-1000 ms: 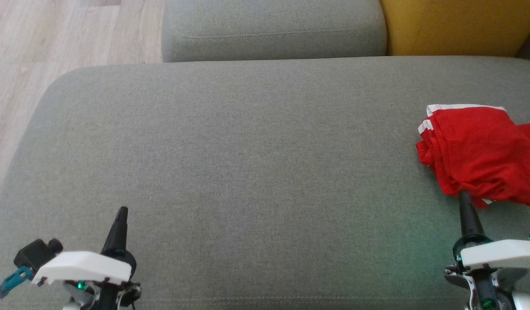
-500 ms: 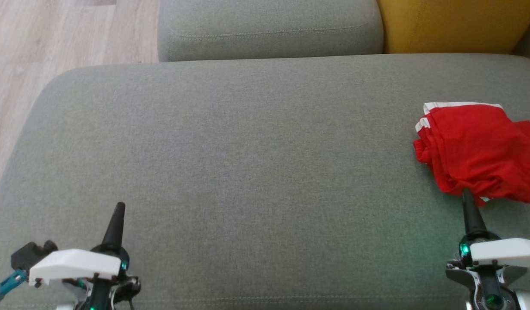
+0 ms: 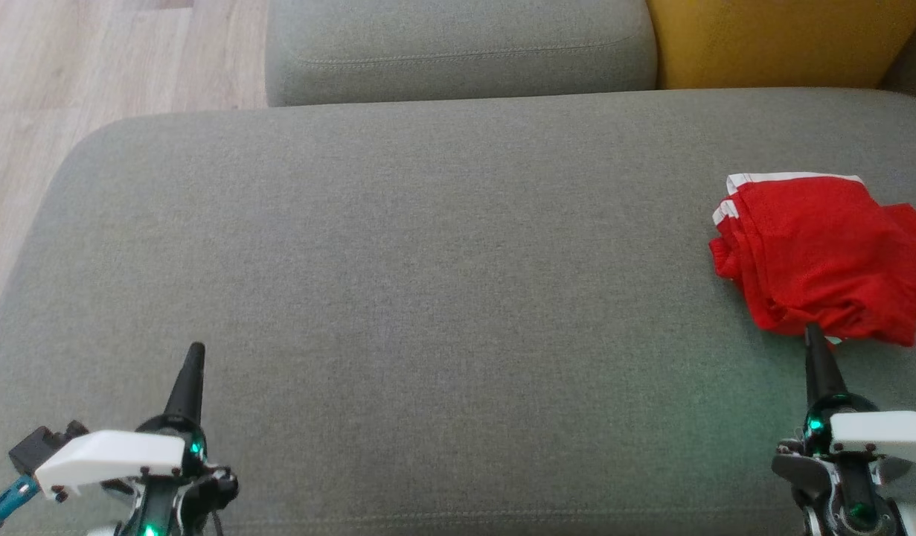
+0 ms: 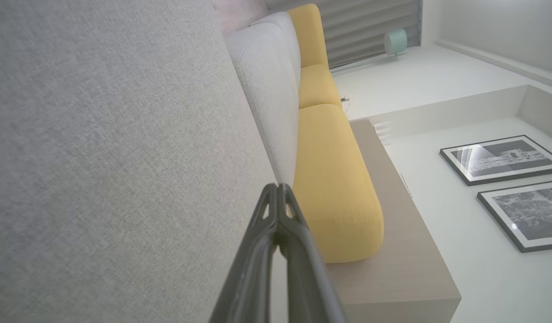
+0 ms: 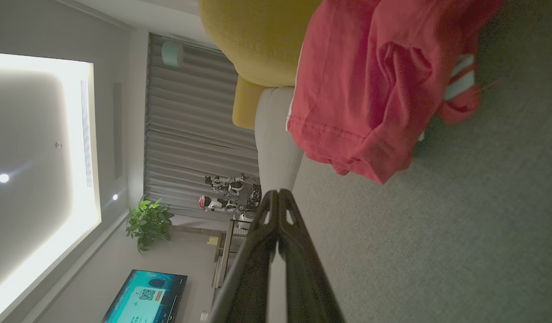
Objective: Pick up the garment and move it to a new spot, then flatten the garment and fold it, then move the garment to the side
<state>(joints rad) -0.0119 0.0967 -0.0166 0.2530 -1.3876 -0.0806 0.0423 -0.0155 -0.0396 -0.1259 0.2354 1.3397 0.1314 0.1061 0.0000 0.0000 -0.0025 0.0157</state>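
Red garment [image 3: 815, 260] lies loosely folded at the right end of the grey sofa seat [image 3: 428, 260], judged light, limp, apt to unfold, best pinched through its stacked near hem; right gripper [image 3: 812, 333] beside it and left gripper [image 3: 196, 351] both closed, empty.

A big grey sofa seat [image 3: 428, 260] fills the middle. It is soft, with round corners and a seam along its front edge. Most of it is bare. One thing lies on it: a red garment [image 3: 815, 260], close to the right edge, about halfway between the back edge and the front edge. The garment is folded over in a bumpy pile. Thin white stripes show at its back left corner. Its right side runs out of view.
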